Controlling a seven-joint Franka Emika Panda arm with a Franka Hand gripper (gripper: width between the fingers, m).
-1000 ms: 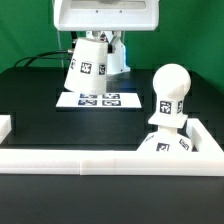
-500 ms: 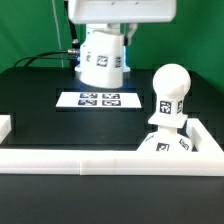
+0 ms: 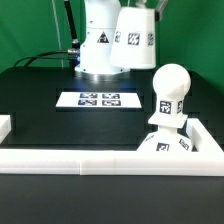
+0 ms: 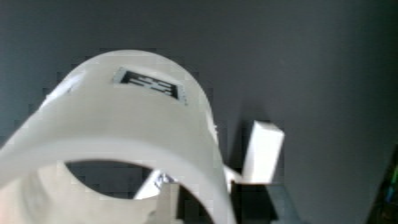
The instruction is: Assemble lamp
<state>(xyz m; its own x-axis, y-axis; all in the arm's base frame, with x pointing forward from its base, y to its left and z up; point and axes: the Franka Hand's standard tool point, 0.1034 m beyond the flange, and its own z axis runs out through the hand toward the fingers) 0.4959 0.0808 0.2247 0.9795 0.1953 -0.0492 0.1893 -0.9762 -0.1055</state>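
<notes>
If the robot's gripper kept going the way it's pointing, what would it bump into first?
The gripper points down, holding the lamp shade. Straight below in the exterior view, the black table looks nearest, near the marker board. The bulb sits off to the exterior view's right, though depth is unclear.

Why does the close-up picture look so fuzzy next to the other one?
In the wrist view the shade sits very near the lens, so its edges and tag look soft and smeared; the exterior view is sharper, with the tags on the bulb and the marker board readable, though the shade looks slightly blurred.
</notes>
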